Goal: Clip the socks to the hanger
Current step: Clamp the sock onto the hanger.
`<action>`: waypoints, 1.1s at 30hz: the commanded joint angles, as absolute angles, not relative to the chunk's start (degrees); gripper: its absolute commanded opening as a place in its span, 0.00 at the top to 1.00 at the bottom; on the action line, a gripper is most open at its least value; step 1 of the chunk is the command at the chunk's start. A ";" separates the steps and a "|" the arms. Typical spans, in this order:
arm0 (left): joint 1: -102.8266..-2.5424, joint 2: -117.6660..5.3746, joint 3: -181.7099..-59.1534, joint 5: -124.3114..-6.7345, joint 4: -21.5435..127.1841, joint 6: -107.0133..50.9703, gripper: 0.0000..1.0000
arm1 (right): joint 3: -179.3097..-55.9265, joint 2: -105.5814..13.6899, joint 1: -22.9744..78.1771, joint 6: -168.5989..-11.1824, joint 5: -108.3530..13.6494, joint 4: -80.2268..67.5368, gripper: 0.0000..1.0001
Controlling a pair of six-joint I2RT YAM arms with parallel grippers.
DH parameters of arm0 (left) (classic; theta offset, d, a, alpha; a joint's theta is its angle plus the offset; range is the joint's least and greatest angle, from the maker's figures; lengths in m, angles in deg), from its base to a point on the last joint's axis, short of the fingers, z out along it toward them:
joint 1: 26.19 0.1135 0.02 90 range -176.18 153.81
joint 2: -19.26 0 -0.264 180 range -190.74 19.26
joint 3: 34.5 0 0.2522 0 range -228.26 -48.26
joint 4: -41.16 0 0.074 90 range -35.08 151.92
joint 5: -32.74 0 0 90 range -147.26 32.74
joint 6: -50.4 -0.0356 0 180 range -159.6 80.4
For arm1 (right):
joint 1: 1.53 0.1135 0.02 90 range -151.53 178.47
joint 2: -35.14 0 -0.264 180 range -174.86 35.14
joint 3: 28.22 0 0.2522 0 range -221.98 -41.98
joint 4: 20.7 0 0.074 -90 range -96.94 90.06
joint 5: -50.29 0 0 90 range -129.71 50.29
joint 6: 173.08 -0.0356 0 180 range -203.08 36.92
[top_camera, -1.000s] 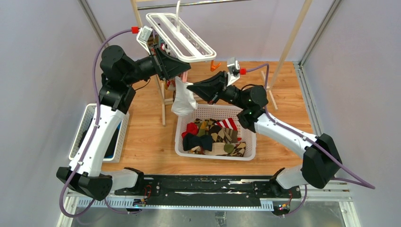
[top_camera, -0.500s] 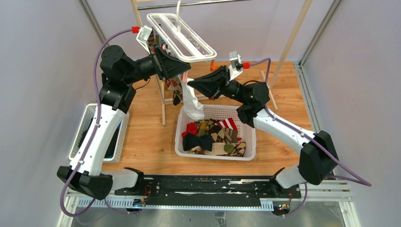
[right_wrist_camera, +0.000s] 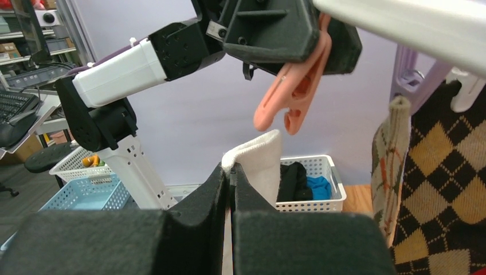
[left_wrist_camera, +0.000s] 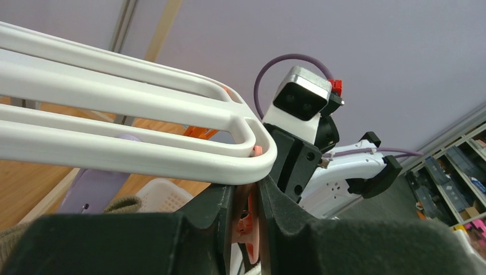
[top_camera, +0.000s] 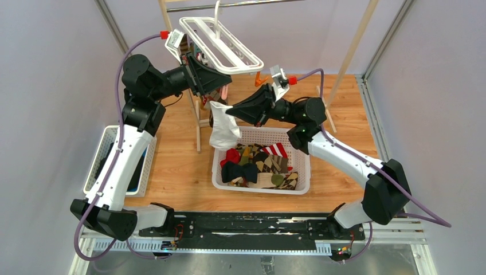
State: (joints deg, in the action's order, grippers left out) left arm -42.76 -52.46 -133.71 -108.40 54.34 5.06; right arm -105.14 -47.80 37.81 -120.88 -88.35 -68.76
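The white hanger (top_camera: 218, 41) hangs from the bar of the wooden rack. My left gripper (top_camera: 222, 87) is right under its near end, shut on a salmon clip (left_wrist_camera: 247, 224) that dangles from the hanger rail (left_wrist_camera: 143, 157). In the right wrist view the clip (right_wrist_camera: 292, 86) has its lower tips spread apart. My right gripper (right_wrist_camera: 232, 172) is shut on a white sock (right_wrist_camera: 261, 160), cuff upward, just below the clip. The sock (top_camera: 223, 130) hangs over the basket's left corner. More socks (top_camera: 261, 163) lie in the white basket (top_camera: 304, 172). An argyle sock (right_wrist_camera: 441, 172) and an olive-striped one (right_wrist_camera: 390, 160) hang clipped.
A second white basket (top_camera: 106, 146) with a dark bundle and blue cloth (right_wrist_camera: 318, 186) stands at the table's left. The wooden rack's posts (top_camera: 198, 123) rise behind the arms. An orange clip (top_camera: 261, 80) hangs on the hanger's right side.
My right gripper has shifted slightly and tilted, bringing the white sock's cuff up under the clip. The left gripper has stayed on the clip.
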 commanded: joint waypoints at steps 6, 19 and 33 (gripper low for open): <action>-42.44 -52.45 -132.78 -110.96 50.77 7.27 1.00 | -110.97 -52.63 38.20 -125.45 -87.58 -80.87 1.00; -41.87 -52.07 -132.26 -113.12 49.93 8.19 1.00 | -107.06 -51.61 37.89 -119.16 -79.75 -79.41 1.00; -41.63 -51.88 -132.43 -113.41 49.31 8.83 1.00 | -106.05 -51.76 37.85 -120.56 -80.05 -80.62 1.00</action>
